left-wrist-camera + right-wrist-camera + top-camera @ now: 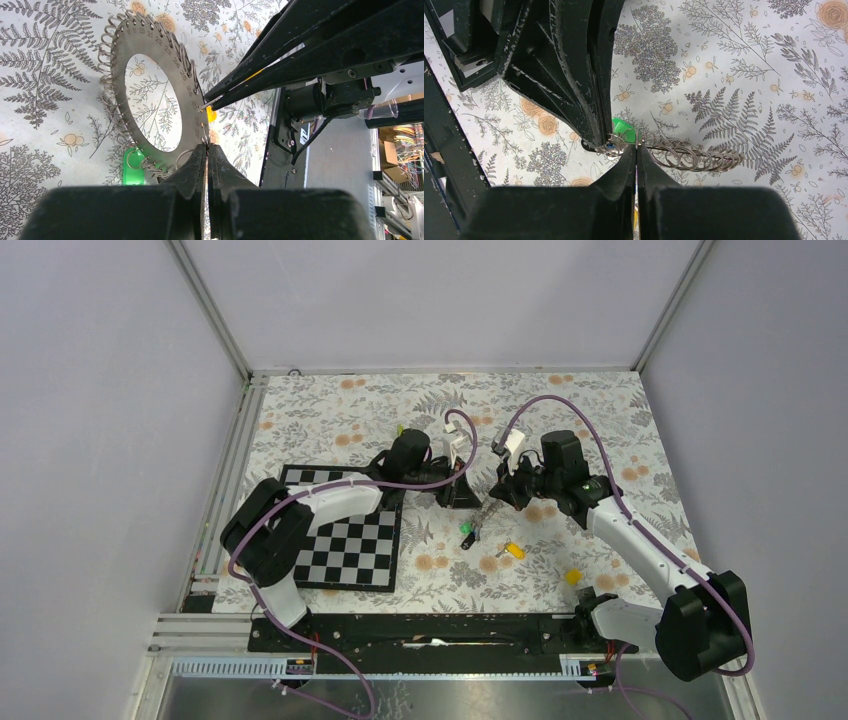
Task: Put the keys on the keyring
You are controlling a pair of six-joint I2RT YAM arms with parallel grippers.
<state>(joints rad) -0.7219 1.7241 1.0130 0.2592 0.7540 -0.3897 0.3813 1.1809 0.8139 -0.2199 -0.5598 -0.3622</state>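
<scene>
The keyring (pixel 145 37) is a grey toothed disc with a big hole and small split rings along its edge. It stands upright over the floral mat at mid-table (pixel 483 515). My left gripper (pixel 207 146) is shut on its lower rim. My right gripper (pixel 636 146) is shut with a strip of a yellow key showing between its fingers (pixel 260 70), and its tips touch the keyring's rim. A green key (pixel 133 167) hangs from one split ring. In the right wrist view the keyring is edge-on, showing as a row of split rings (pixel 689 156).
Two yellow keys (pixel 515 550) (pixel 573 577) lie on the mat nearer the arm bases. A black-and-white checkerboard (pixel 350 550) lies at the left under the left arm. A black base rail (pixel 430 630) runs along the near edge.
</scene>
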